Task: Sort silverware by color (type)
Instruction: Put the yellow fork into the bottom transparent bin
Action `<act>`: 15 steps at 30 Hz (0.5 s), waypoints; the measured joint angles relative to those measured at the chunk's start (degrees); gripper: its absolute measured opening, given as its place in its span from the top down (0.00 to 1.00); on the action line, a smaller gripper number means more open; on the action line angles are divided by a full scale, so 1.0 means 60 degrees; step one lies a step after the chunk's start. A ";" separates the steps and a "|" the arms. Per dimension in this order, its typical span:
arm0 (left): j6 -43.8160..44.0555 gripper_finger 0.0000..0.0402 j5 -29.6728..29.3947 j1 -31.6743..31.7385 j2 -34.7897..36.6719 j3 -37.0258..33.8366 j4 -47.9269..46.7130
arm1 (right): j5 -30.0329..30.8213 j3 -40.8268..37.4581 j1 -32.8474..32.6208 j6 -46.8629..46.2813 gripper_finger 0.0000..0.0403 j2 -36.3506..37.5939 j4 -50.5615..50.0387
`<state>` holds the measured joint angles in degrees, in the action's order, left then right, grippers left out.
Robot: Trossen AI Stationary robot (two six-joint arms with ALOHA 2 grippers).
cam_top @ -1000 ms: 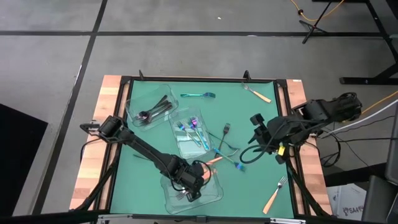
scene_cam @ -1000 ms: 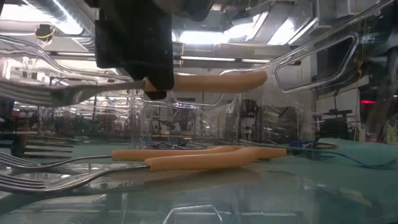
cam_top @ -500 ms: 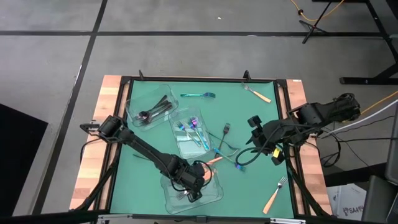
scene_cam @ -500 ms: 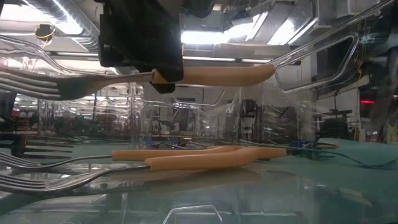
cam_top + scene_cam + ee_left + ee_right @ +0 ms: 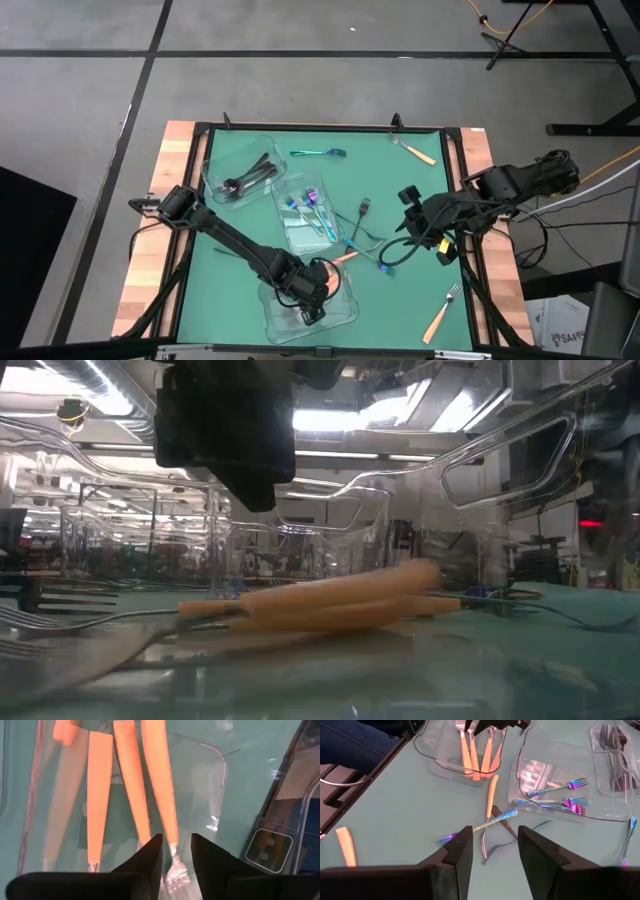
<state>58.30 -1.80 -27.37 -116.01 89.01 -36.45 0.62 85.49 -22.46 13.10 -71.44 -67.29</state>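
The sorting is partly done. Three clear containers stand on the green bench. The far left container holds the black pieces. The middle container holds a few iridescent forks. The near container holds the orange-handled pieces; in the left wrist view three or four orange handles lie side by side on its bottom.

The left gripper hangs just above this near container. Its fingers are apart, with a clear gap between them, and nothing is held. In the low view one orange-handled fork appears blurred, low over the others in the container, so I judge it was just let go.

The right gripper hovers over the right part of the bench, also with its fingers apart and empty.

What is left, as far as I can see:
- an iridescent fork at the far side of the bench;
- an orange-handled fork at the far right corner;
- another orange-handled fork at the near right;
- a small heap in the middle of the bench, with a dark fork, an iridescent piece and an orange-handled piece lying close together and partly crossing.

So I think more than half is sorted, and about six or seven pieces wait. The crossing pieces in the heap will probably be the most difficult to separate.
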 joint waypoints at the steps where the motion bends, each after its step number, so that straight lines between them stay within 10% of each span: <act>1: 0.0005 0.76 0.0000 0.0011 0.0000 0.0000 0.0004 | 0.0069 0.0000 -0.0001 0.0001 0.64 0.0000 0.0000; 15: -0.0495 0.77 0.0178 -0.0219 0.1036 0.0000 0.0183 | 0.1988 0.0000 0.1661 -0.0110 0.64 0.0000 0.0003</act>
<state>55.33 -0.74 -28.69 -109.79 89.01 -35.35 12.55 85.49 -12.49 12.45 -71.44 -67.27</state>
